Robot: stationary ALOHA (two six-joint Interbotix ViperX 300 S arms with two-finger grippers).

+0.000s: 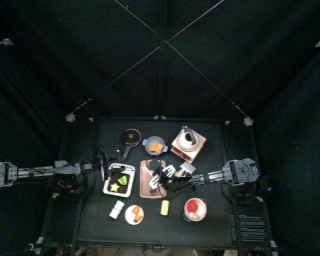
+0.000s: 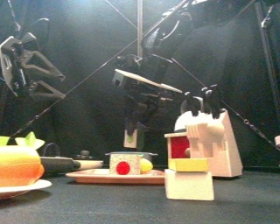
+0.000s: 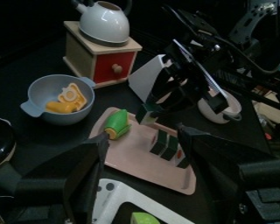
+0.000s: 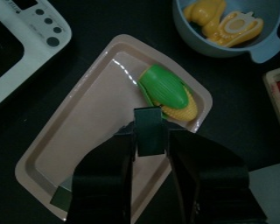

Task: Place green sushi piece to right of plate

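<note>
toy corn cob (image 4: 166,88): oval, green over yellow | lying flat | on pink plate (image 4: 90,114), near its end

Enclosure: black curtains (image 1: 43,60) on all sides | Furniture: small black table (image 1: 103,135) at centre | Lighting: dim
</note>
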